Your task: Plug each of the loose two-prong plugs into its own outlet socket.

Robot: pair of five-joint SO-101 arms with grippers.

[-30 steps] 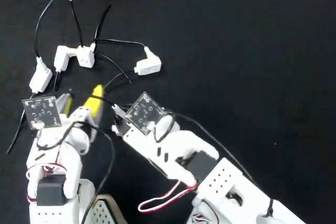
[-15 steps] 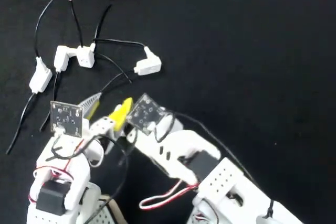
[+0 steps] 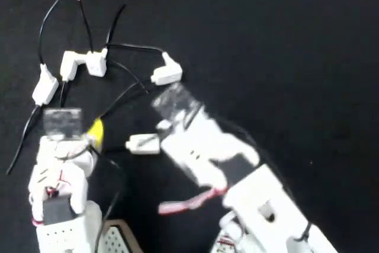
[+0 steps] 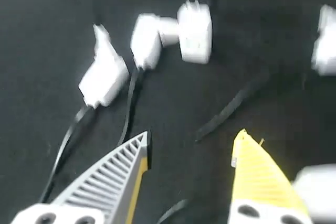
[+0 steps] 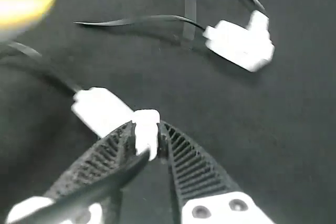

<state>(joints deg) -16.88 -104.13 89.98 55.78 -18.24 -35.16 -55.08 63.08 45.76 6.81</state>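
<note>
My right gripper is shut on the small end of a white two-prong plug whose black cord trails off. From above, that plug lies just off the right gripper, mid-table. My left gripper is open, one finger grey and one yellow, with only black cloth between them. Beyond it lie a white plug already in its socket and a white plug joined to a white socket block. The left gripper stands left of the held plug. Another joined plug and socket lie farther back.
Black cords run from the white pieces across the black tabletop, some crossing between the two arms. The left arm's yellow finger is near the held plug. The table's right half is bare cloth.
The left gripper swung right toward the right gripper, then drew back left. The right arm shifted back and is blurred with motion; a white plug now sticks out from its gripper.
</note>
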